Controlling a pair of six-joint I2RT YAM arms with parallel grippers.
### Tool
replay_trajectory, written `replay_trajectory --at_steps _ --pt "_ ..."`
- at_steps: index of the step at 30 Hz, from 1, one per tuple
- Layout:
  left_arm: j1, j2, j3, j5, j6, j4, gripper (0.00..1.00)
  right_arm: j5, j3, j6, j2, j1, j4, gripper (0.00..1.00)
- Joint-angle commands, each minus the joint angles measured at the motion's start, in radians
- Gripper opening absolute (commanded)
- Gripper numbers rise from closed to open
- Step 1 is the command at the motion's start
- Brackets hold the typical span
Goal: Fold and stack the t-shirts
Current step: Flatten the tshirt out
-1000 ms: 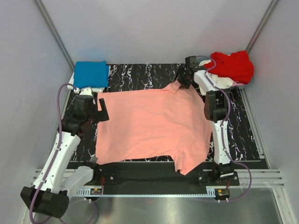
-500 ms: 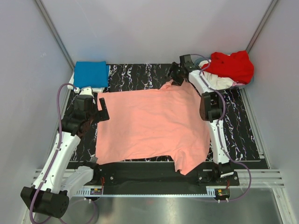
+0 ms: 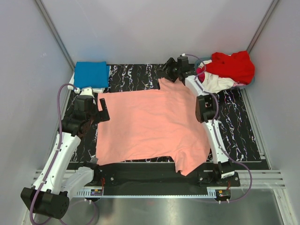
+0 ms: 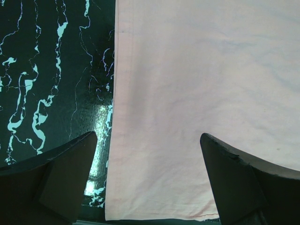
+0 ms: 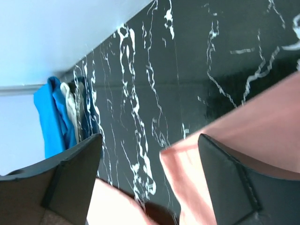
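The pink shirt [image 3: 150,124] is laid flat on the table [image 3: 136,75]. The left gripper [image 4: 147,137] is spread over its left edge. The right gripper [image 5: 150,138] is spread above its far sleeve.

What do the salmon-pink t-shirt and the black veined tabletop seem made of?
Salmon-pink t-shirt: soft matte cloth, probably cotton knit; it lies limp with a stitched hem. Black white-veined tabletop: glossy marble-look sheet, perhaps printed; it shows a glare patch.

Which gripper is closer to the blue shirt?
Left. The left gripper is just in front of the blue shirt, over the pink shirt's edge; the right gripper is far to its right.
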Motion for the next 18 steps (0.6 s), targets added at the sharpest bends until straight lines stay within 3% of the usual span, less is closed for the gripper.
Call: replay_trajectory --at_steps 1,4,6,13,18 --pt "-0.004 0.001 0.003 0.012 0.012 0.042 0.99 0.037 -0.104 -0.091 -0.271 -0.012 0.135 0.91" --pt "-0.004 0.015 0.003 0.012 0.011 0.041 0.99 0.048 -0.245 -0.166 -0.429 -0.028 0.072 1.00" --pt "-0.004 0.025 0.003 0.014 0.008 0.042 0.99 0.067 -0.310 -0.220 -0.550 -0.032 -0.027 1.00" --pt "-0.004 0.189 0.025 0.017 -0.046 -0.002 0.99 0.320 -0.805 -0.320 -0.906 -0.031 -0.368 1.00" --pt "-0.004 0.342 0.048 0.062 -0.129 0.054 0.99 0.356 -1.049 -0.369 -1.046 -0.029 -0.390 1.00"
